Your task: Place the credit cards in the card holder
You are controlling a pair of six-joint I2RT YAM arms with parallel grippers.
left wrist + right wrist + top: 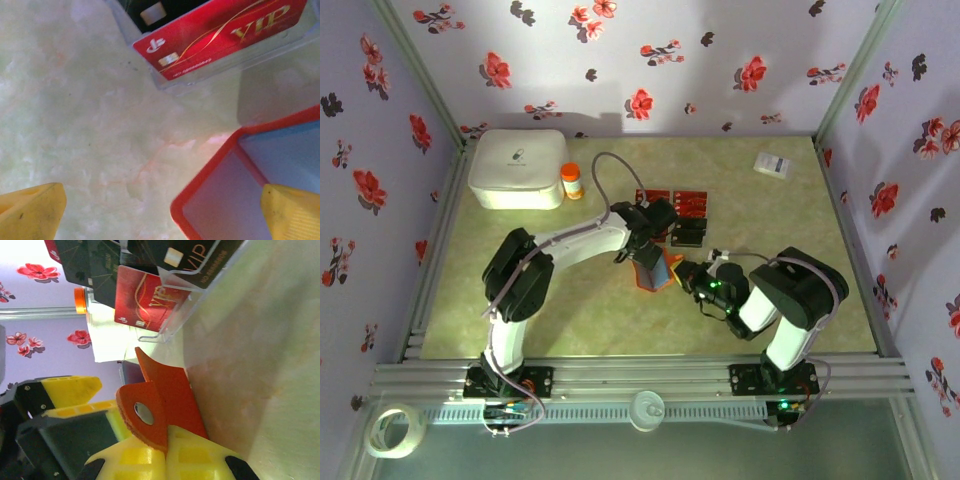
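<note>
The card holder (650,273), orange-red with a bluish-grey inside (260,180), stands open on the table's middle. My right gripper (683,272) is shut on its orange flap (150,410), the one with a snap hole. My left gripper (161,214) hovers open right over the holder. One yellow fingertip (292,212) is above the holder's inside and the other hangs over bare table. Nothing is between them. Just behind the holder, red credit cards (655,197) and black ones (688,235) lean in clear stands. A red VIP card (225,35) is close ahead of the left gripper.
A white lidded box (517,168) and a small orange bottle (572,181) stand at the back left. A white slip (773,165) lies at the back right. Floral walls close in the table on three sides. A tape roll (395,430) lies below the front rail.
</note>
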